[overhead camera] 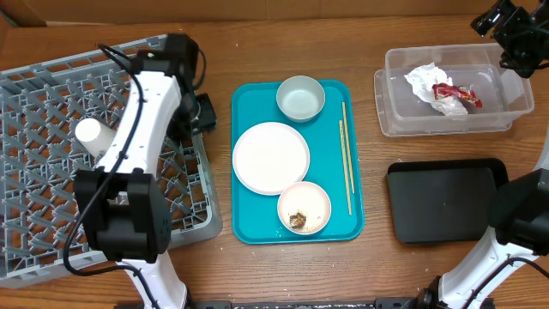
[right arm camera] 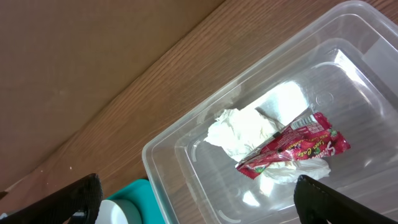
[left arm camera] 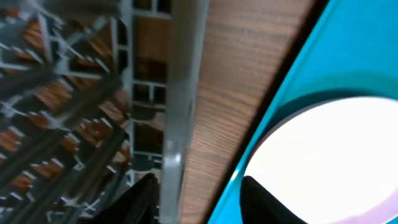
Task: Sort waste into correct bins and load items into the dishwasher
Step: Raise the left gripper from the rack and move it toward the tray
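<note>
From overhead, shows the white plate (overhead camera: 271, 157) lying flat on the teal tray (overhead camera: 249, 225), between an empty bowl (overhead camera: 300, 97) and a bowl with brown scraps (overhead camera: 304, 208), with the chopsticks (overhead camera: 346, 159) near its right side. Finds the white cup (overhead camera: 90, 133) already in the grey dish rack (overhead camera: 43, 172), the napkin (overhead camera: 422, 79) and red wrapper (overhead camera: 455, 94) in the clear tub (overhead camera: 399, 124), and the black tray (overhead camera: 446, 202) just in front of that tub. Puts the left end effector (overhead camera: 204, 112) at the rack's right wall and the right end effector (overhead camera: 515, 34) above the tub's far corner.

From the left wrist, catches the rack wall, a strip of desk (left arm camera: 230, 81) and the plate's edge on the tray. Shows the fingers (left arm camera: 267, 202) partly spread, pinching nothing that can be made out.

From the right wrist, looks down into the tub at napkin and wrapper. Shows those fingers (right arm camera: 62, 199) spread wide and empty.

Judges the plate stiff, smooth, probably slippery and breakable, lying too flat to get under. Calls for a pinch across the raised rim, at the edge nearest the rack, then a tilt to stand it upright in the rack.
</note>
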